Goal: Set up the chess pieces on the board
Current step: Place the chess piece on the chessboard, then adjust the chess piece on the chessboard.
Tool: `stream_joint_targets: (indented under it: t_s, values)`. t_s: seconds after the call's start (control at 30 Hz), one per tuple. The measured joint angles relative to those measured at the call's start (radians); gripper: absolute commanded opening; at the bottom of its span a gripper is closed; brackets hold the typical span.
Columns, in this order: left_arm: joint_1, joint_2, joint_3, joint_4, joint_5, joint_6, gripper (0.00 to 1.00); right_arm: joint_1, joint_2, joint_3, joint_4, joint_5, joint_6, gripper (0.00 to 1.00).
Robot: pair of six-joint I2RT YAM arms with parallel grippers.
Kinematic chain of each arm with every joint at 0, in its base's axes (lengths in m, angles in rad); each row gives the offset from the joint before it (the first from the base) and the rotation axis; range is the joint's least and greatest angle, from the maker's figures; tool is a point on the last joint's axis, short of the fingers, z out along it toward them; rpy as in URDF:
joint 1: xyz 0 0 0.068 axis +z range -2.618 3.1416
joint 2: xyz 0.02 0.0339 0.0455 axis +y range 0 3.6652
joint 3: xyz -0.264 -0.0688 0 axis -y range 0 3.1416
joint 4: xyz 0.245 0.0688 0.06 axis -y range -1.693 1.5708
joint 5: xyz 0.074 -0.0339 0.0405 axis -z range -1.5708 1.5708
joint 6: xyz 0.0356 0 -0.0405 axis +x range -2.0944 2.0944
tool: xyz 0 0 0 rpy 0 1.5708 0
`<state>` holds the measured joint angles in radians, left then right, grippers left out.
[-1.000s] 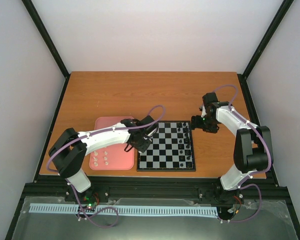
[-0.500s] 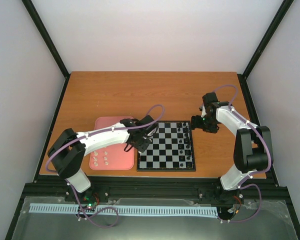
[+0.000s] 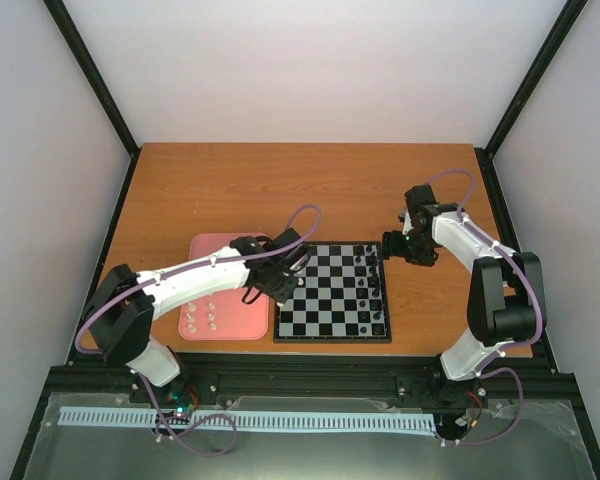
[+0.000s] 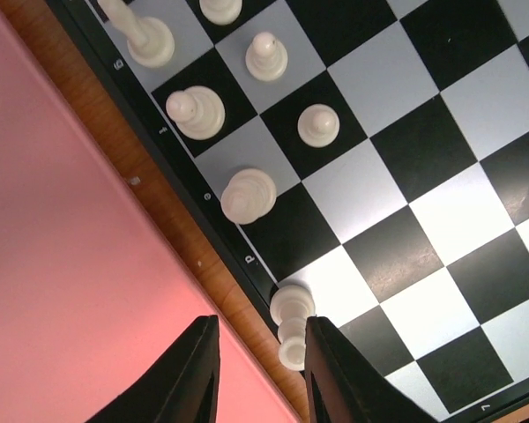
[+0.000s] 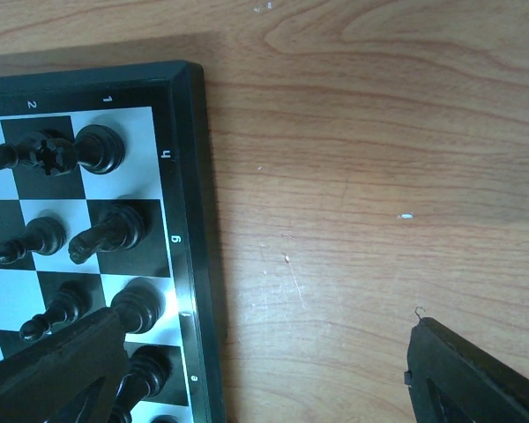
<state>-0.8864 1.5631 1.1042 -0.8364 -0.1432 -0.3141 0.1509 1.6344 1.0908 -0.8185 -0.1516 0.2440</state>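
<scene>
glossy board, matt pink tray, wood-grain table

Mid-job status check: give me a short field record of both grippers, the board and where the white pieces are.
left gripper: open, over the board's tray-side edge
nearest piece: white, looks upright on an edge square, close beside one finger, not clamped
white pieces on board: seven in the left wrist view, in the two rows nearest the pink tray
white pieces in tray: a few
right gripper: wide open, holding nothing, over bare table beside the black pieces
</scene>
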Motion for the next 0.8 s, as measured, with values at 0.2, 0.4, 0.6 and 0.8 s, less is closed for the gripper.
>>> stream_joint_targets:
  t_s: [0.2,0.4,0.6,0.8]
  values:
    - [0.0,-0.003,-0.025,0.001,0.02,-0.005,0.3,0.0,0.001,0.0,0.0,0.0,0.0,1.0]
    - [0.0,-0.001,-0.043,0.006,0.04,-0.005,0.3,0.0,0.002,0.0,0.0,0.0,0.0,1.0]
    - [0.0,0.0,-0.051,0.013,0.06,-0.004,0.35,0.0,0.002,0.0,0.0,0.001,0.0,1.0]
    - [0.0,0.026,-0.051,0.028,0.073,-0.004,0.34,0.0,0.002,0.0,0.0,0.0,0.0,1.0]
